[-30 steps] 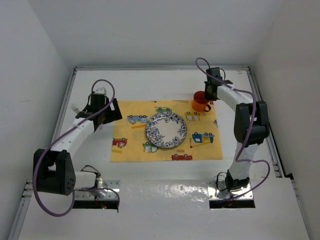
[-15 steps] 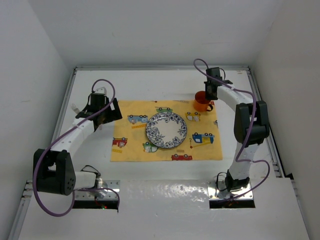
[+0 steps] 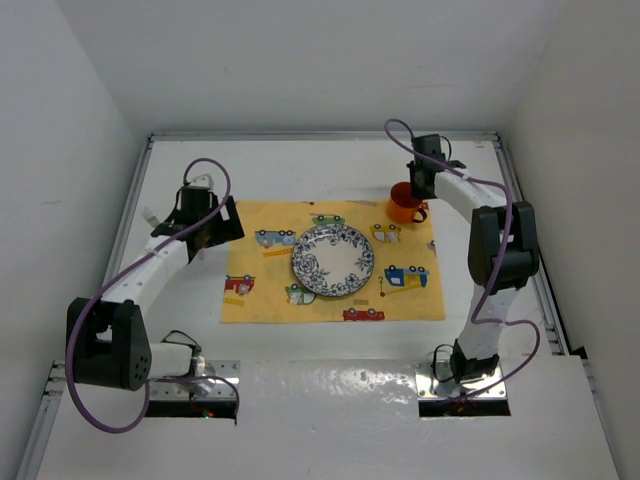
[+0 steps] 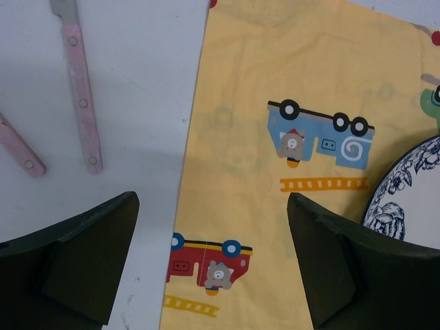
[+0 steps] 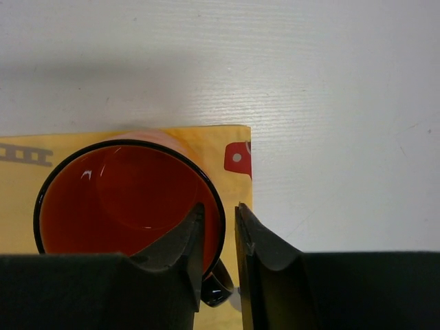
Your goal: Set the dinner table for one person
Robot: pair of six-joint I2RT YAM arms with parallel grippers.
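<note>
White surface point(image 3: 300, 165) is spreading under both arms, carrying a placemat point(image 3: 262, 295) with the plate point(image 3: 332, 259) centred for one diner. Left end effector point(image 4: 212, 206) is hovering wide apart and empty beside pink-handled cutlery point(image 4: 81, 96), probably its next pick. Farther off, right end effector point(image 5: 218, 214) is releasing the mug point(image 5: 124, 199) at its rim, seemingly seating it on the mat's corner.
</note>
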